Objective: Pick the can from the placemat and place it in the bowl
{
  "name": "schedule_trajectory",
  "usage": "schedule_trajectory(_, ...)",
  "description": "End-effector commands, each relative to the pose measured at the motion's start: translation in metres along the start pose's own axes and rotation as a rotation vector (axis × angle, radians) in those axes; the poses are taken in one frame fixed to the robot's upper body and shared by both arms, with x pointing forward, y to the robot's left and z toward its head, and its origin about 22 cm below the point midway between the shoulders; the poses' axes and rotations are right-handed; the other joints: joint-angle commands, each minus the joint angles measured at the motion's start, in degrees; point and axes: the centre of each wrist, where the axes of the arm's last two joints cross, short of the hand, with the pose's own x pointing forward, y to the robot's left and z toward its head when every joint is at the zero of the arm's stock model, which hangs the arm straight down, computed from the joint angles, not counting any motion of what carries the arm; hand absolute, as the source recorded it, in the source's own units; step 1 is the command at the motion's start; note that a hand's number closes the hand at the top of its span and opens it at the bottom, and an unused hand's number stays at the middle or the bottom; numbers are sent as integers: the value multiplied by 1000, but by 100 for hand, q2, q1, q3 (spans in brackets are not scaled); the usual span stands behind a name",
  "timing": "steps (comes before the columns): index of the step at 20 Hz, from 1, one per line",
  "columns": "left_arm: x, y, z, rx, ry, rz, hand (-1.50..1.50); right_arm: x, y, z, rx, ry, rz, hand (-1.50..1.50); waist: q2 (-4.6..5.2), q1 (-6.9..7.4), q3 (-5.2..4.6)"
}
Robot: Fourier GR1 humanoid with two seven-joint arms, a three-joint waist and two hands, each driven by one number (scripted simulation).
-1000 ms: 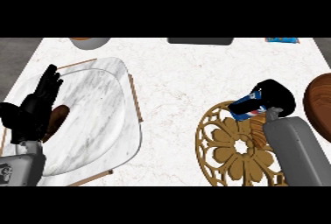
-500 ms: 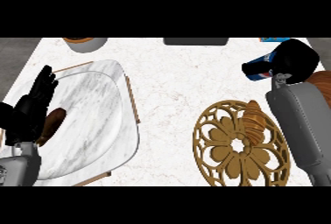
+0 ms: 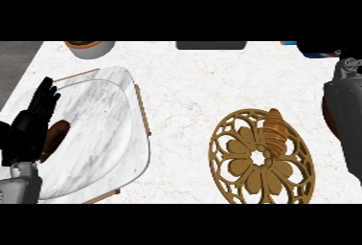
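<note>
At the view's top right corner my right hand (image 3: 333, 48) is mostly cut off. A sliver of the blue and red can (image 3: 324, 55) shows under it, held up off the counter. My grey right forearm (image 3: 346, 119) runs down the right edge. It hides most of the brown bowl (image 3: 326, 112), which shows only as a thin strip beside it. The round golden lattice placemat (image 3: 240, 143) lies at the lower right with a croissant (image 3: 274, 134) on it and no can. My left hand (image 3: 32, 127) rests open at the left edge.
A large marble tray (image 3: 99, 124) fills the left side, with a brown round thing (image 3: 58, 136) on it beside my left hand. A grey pot (image 3: 88, 49) stands at the back left, and a dark flat object (image 3: 210, 45) at the back middle.
My right hand has carried the can up off the placemat, farther back and to the right, almost out of view. The left hand has stayed put.
</note>
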Motion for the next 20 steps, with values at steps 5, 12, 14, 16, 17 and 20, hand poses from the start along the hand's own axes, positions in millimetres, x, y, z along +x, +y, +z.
schedule_trajectory(5, 11, -4, 9, -1, -11, 1, 0, -50, -4, -35, -20, 117, -100, 150, 11, 27, 6)
schedule_trajectory(12, 8, -19, -8, -15, -2, 22, 0, -127, 23, -84, -10, 135, -138, 150, 35, 10, 7)
schedule_trajectory(14, 25, -3, -8, -18, -13, -2, 0, -140, 37, -97, -19, 153, -137, 150, 40, 72, 10)
schedule_trajectory(16, 7, -17, -2, -27, -23, 33, 0, -150, 41, -108, -21, 141, -152, 150, 46, 78, 9)
schedule_trajectory(17, -5, 0, 13, -29, 1, 5, 0, -174, 55, -92, -18, 125, -136, 150, 27, 46, 8)
schedule_trajectory(20, 1, -9, -6, -9, -15, -6, 0, -179, 66, -112, -20, 144, -149, 150, 54, 87, 10)
